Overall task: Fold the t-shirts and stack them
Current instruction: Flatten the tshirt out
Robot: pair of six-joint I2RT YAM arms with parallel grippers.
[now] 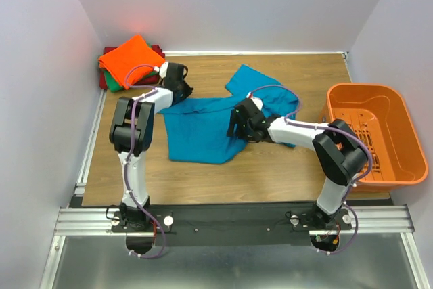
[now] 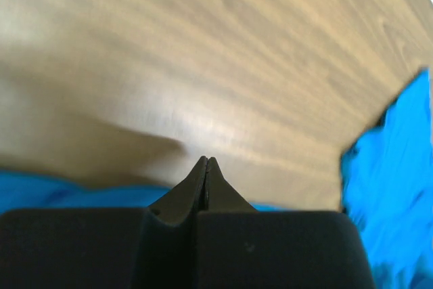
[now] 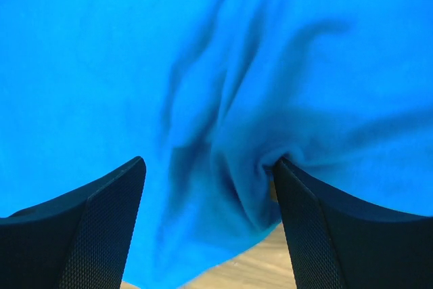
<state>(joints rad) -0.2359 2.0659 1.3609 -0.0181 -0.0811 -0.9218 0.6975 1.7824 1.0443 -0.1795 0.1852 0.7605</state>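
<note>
Rumpled soft teal-blue t-shirt lies creased on grained wooden table

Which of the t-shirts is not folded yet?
The teal-blue t-shirt, lying loose on the table. The orange one, green one and dark red one sit folded in the far-left corner.

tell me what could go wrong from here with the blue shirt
1. The left gripper is shut at the edge of the teal shirt, yet no cloth shows between its tips. It may hold nothing, so a lift could leave the corner behind.
2. The right gripper stands open over bunched cloth. Closing there could pinch extra layers and wrinkle the fold.
</note>
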